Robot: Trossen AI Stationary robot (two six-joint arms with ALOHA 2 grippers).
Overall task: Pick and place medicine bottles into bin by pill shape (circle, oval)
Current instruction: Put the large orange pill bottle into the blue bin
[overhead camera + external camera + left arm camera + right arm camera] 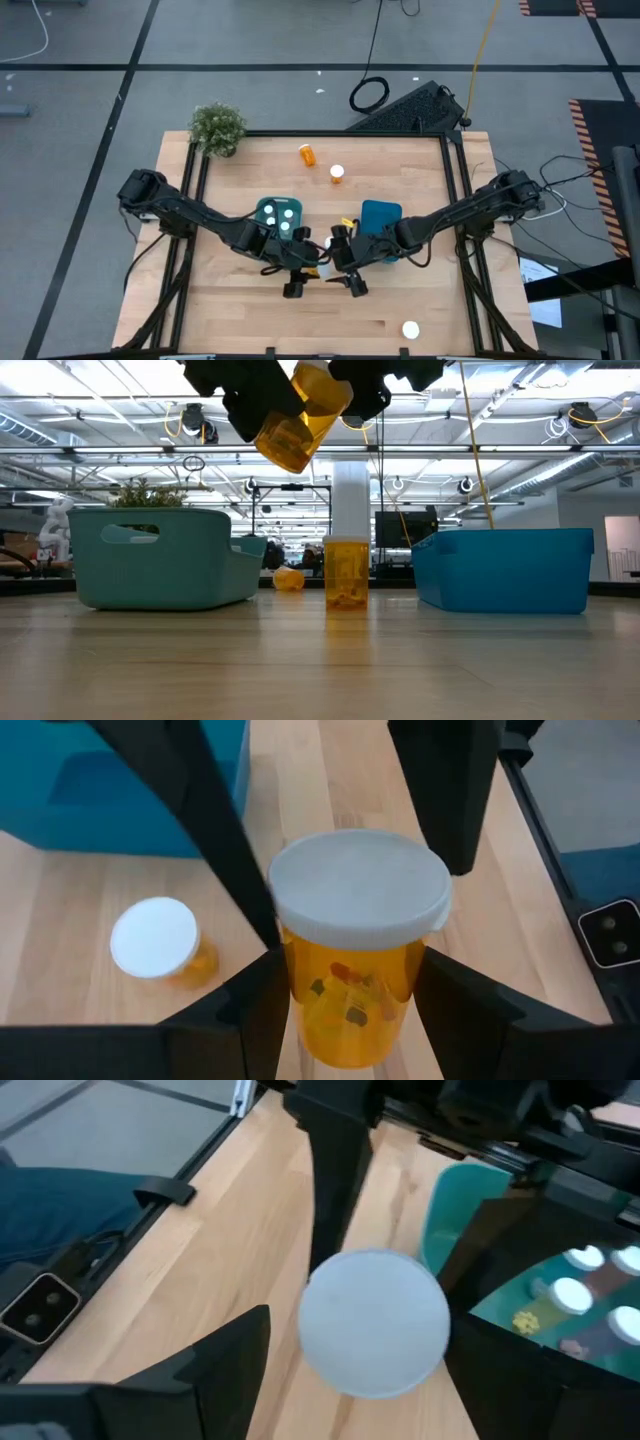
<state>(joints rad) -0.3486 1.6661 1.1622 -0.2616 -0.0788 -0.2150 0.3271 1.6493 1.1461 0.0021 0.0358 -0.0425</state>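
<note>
Four white-capped bottles (281, 217) already sit in the teal plastic bin (263, 206). The left gripper (350, 985) clamps an orange translucent bottle (352, 985) mid-table, aloft; the right gripper (340, 1380) looks spread. Four bottles (337, 173) remain.

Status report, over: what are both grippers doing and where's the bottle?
Left gripper shut on bottle, lifted between the bins. Right gripper close beside it, cap toward its camera. Teal bin already holds bottles. Another bottle stands on the table below.
</note>
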